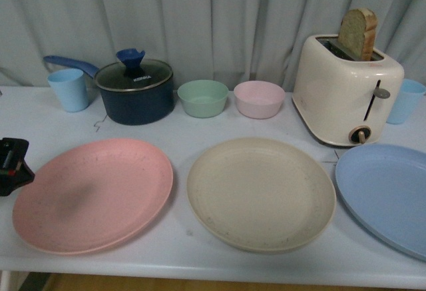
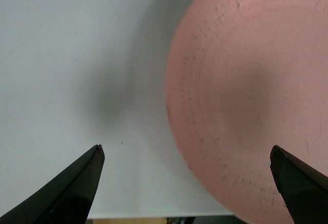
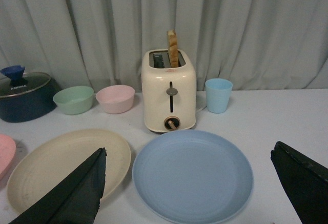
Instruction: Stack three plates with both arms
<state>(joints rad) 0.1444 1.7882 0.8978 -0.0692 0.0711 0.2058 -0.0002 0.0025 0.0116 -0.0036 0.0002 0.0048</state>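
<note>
- Unstacked, flat on the table (image 1: 200,128): beige plate (image 1: 261,192) central, pink plate (image 1: 93,194) at its 9 o'clock, blue plate (image 1: 386,194) at its 3 o'clock.
- Left gripper (image 2: 187,149): spread wide, empty, over the pink rim; likely to slip off the thin, shallow edge.
- Right gripper (image 3: 188,152): spread, empty, short of the blue plate; risk of knocking the toaster (image 1: 346,91) at 11 o'clock.

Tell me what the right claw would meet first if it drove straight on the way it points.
Probably the light blue plate, which lies straight ahead of the open right claw; the cream toaster stands behind it. The claw's tilt is hard to judge.
</note>
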